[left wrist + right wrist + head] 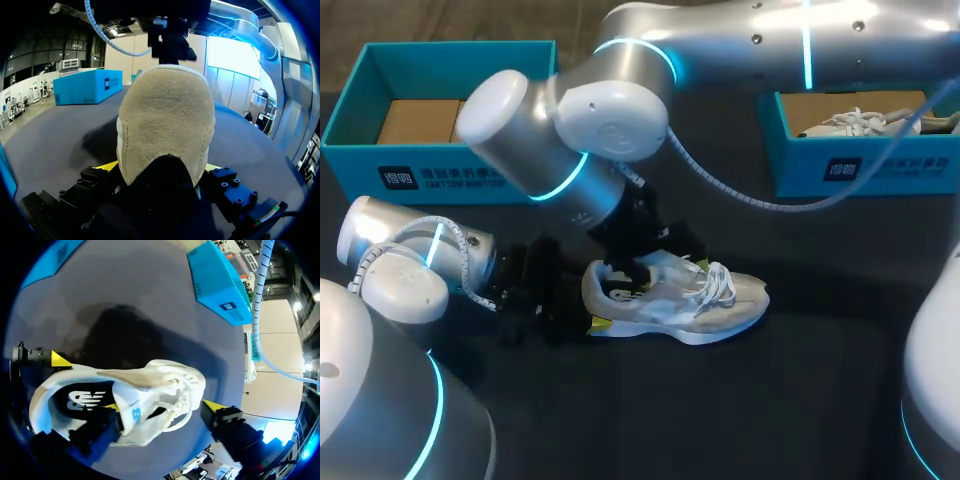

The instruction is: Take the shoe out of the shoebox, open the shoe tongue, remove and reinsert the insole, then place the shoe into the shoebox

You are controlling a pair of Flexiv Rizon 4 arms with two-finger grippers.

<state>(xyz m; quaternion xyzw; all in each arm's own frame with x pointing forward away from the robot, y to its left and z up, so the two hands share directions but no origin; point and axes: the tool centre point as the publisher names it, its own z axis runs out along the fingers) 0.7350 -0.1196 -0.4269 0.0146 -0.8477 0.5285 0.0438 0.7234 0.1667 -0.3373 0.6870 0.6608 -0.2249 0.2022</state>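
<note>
A white and beige sneaker (pixel 700 305) stands upright on the dark table, toe to the right. My left gripper (pixel 588 318) is at its heel; in the left wrist view the beige heel (pixel 165 115) fills the gap and both yellow tips press its sides. My right gripper (pixel 630 275) comes down over the shoe's mouth. In the right wrist view one finger (pixel 107 415) sits inside the opening above the black insole (pixel 85 399). The other finger (pixel 220 415) stands outside by the laces. The tongue (pixel 132 377) lies between them, untouched on the outer side.
A teal shoebox (pixel 360 120) stands open at the back left. A second teal box (pixel 880 165) at the back right holds another white shoe (pixel 860 122). My right arm's cable (pixel 740 195) hangs over the table behind the sneaker.
</note>
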